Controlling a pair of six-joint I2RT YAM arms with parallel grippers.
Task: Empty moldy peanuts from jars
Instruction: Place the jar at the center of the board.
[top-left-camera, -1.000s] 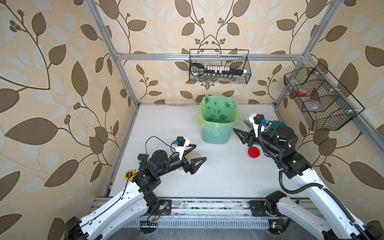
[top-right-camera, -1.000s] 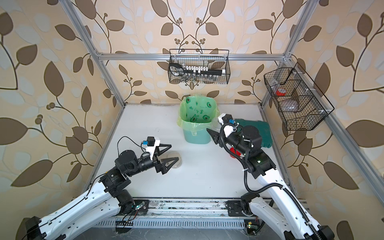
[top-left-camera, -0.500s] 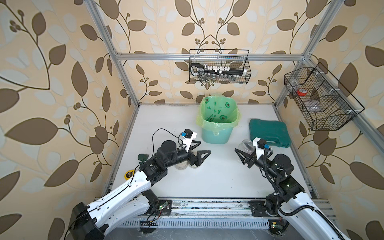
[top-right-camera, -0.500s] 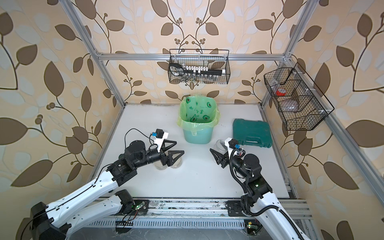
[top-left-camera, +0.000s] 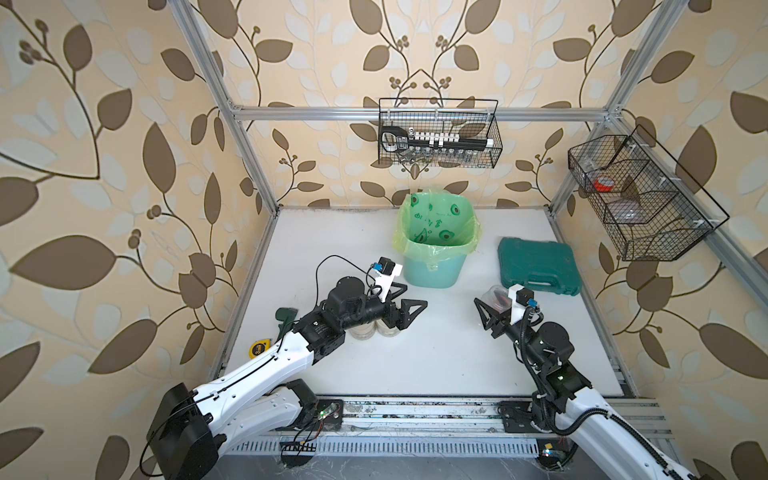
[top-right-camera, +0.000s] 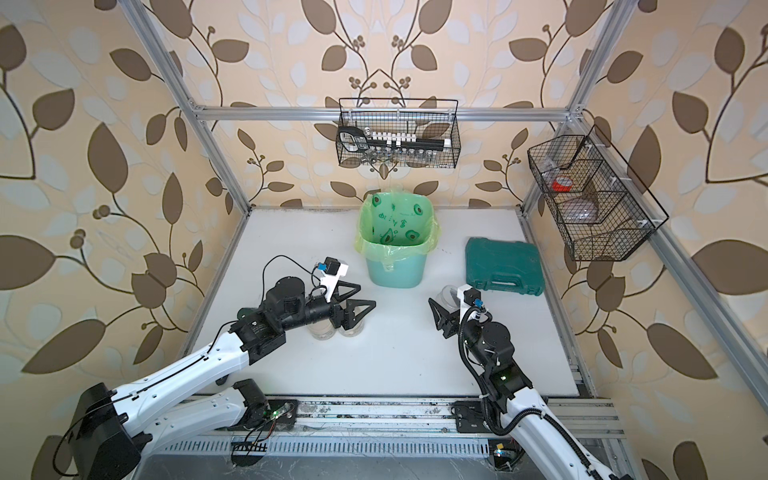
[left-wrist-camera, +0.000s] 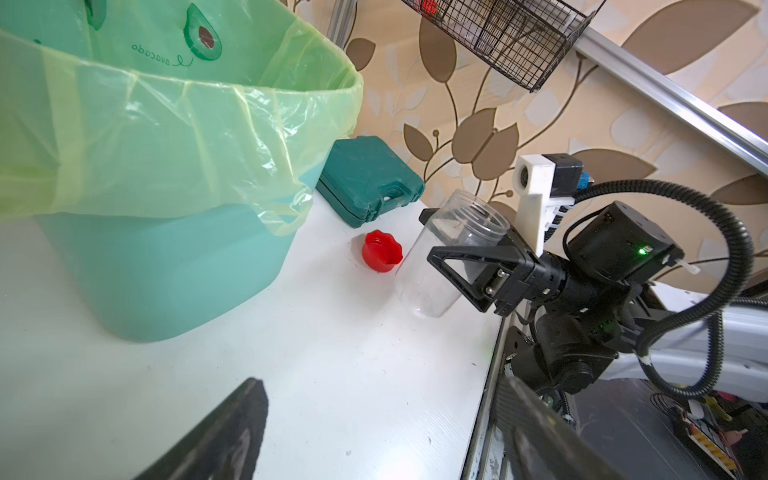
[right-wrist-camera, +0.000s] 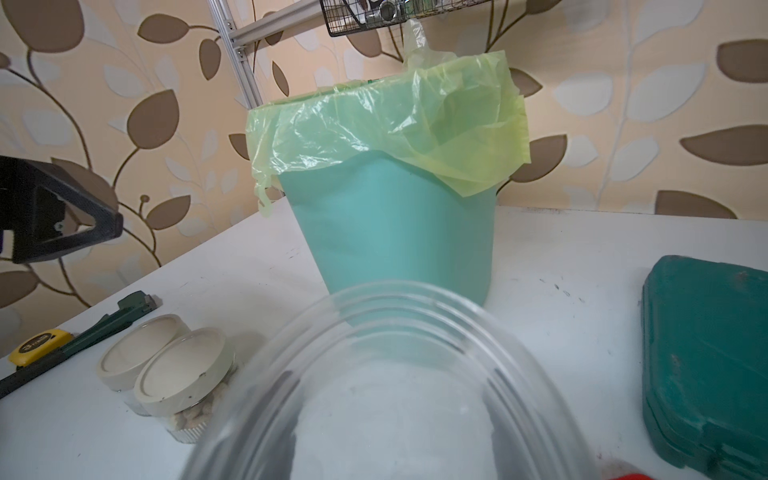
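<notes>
Leaf-patterned beige wallpaper (top-left-camera: 124, 137) surrounds a smooth white tabletop (top-left-camera: 436, 361). Pale oval moldy peanuts (right-wrist-camera: 195, 413) show inside two touching squat clear jars (right-wrist-camera: 183, 374) with flat beige lids, beneath the wide-spread left tool (top-left-camera: 415, 295). The right tool (left-wrist-camera: 430, 232) clamps a tall clear plastic jar (left-wrist-camera: 419, 282), tilted and lidless, near a scalloped red lid (left-wrist-camera: 381, 250) and a mint bin (right-wrist-camera: 395, 232) lined with a crinkled green bag (right-wrist-camera: 386, 124).

Two jars (right-wrist-camera: 183, 368), apparently touching, sit front-left of the bin (top-left-camera: 432, 272), the case (top-left-camera: 538, 266) right.

white arms (top-left-camera: 257, 370), black joints and cables, black triangular left tool (top-left-camera: 414, 296).
</notes>
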